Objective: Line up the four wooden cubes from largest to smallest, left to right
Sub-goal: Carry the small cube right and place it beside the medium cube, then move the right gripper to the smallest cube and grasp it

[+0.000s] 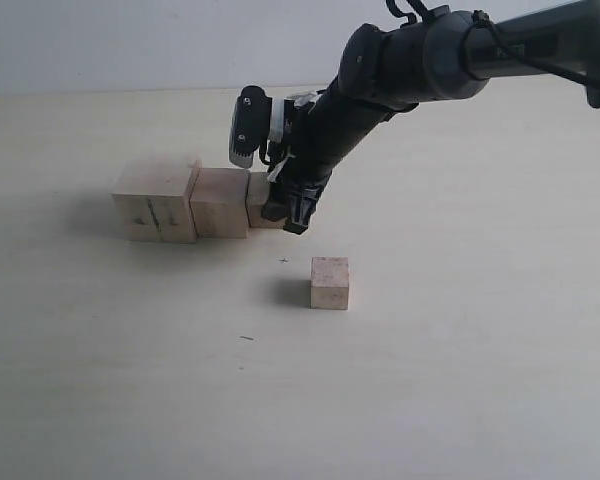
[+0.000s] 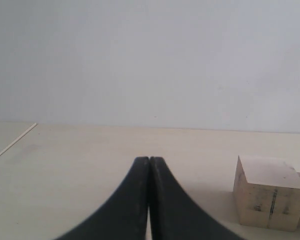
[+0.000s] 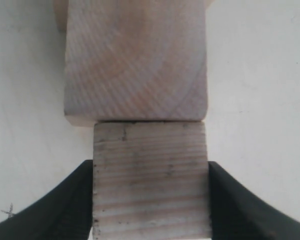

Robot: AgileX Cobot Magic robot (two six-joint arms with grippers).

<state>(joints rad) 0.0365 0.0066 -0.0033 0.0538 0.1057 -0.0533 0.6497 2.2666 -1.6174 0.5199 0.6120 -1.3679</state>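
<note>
Three wooden cubes stand in a row at the table's middle left. The largest cube [image 1: 155,203], with a seam and dark marks on its front, is leftmost, also seen as the largest cube [image 2: 268,198]. The second cube [image 1: 220,201] touches it. The third cube [image 1: 259,199] follows, and my right gripper [image 1: 286,212] is shut on it. In the right wrist view both fingers press the sides of the third cube [image 3: 151,190], right gripper [image 3: 150,170], which abuts the second cube [image 3: 136,60]. The smallest cube [image 1: 330,283] sits alone, nearer the front. My left gripper [image 2: 149,161] is shut and holds nothing.
The pale tabletop [image 1: 460,350] spreads around the cubes. The right arm [image 1: 430,60] reaches in from the upper right, above the row. A small dark mark [image 1: 284,261] lies on the table between the row and the smallest cube.
</note>
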